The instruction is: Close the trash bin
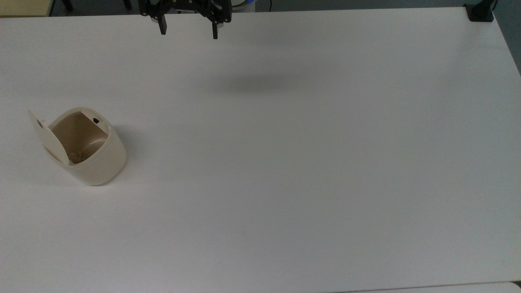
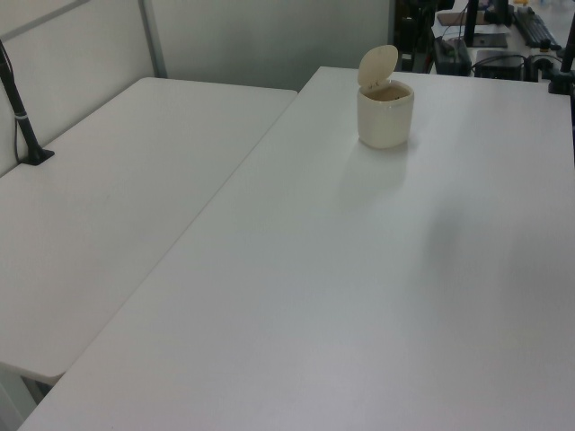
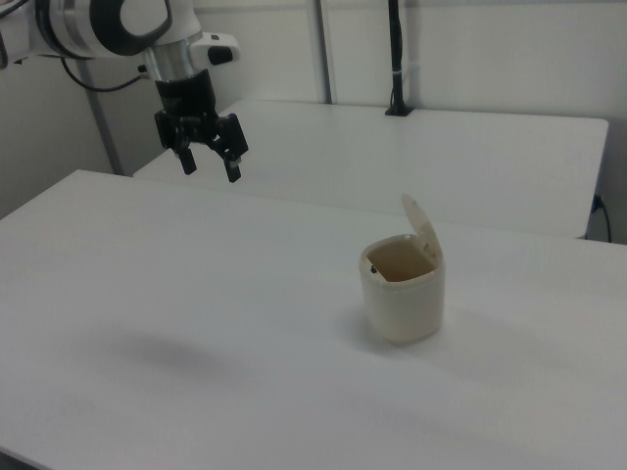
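The trash bin (image 1: 95, 158) is a small cream tub on the white table (image 1: 285, 162), at the top view's left. Its flat lid (image 1: 51, 138) stands raised on the hinge, showing a tan inside with a little debris at the bottom. A small black button (image 1: 96, 120) sits at the rim. The bin (image 2: 385, 114) also appears in the left view and the bin (image 3: 404, 291) in the right view, lid (image 3: 423, 231) up. My gripper (image 1: 189, 31) hangs high above the table's far edge, open and empty, well away from the bin. In the right view the gripper (image 3: 210, 166) is at upper left.
A second white table (image 2: 117, 197) adjoins this one. A black clamp post (image 1: 481, 11) sits at the top view's top right corner, another post (image 2: 22, 117) on the neighbouring table. Desk clutter (image 2: 503, 45) lies beyond the table's far end in the left view.
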Tool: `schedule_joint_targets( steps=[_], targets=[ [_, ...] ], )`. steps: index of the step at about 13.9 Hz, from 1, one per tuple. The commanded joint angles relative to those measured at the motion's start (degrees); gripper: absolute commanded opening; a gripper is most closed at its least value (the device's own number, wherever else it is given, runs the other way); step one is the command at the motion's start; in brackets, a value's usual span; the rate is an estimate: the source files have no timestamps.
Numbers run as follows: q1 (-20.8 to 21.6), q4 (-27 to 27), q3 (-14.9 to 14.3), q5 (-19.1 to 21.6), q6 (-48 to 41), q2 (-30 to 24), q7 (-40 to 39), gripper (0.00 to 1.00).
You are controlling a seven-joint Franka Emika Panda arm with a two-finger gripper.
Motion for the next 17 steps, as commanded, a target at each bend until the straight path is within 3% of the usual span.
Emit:
schedule_joint_targets(
  steps=[1, 11, 12, 13, 14, 17],
  targets=[
    [-0.4, -1.5, 0.5, 0.1, -1.0, -1.7, -1.0, 1.00],
    [-0.4, -1.5, 0.5, 0.1, -0.9, -1.6, -1.2, 1.00],
    [-0.4, -1.5, 0.5, 0.1, -0.9, -1.6, -2.0, 0.96],
    [-0.4, -1.5, 0.5, 0.1, -1.0, -1.5, -2.5, 0.86],
    [-0.4, -1.5, 0.5, 0.1, -1.1, -1.5, -3.8, 0.65],
    [-0.4, -1.6, 0.6, 0.3, -1.2, -1.5, -4.9, 0.27]
  ],
)
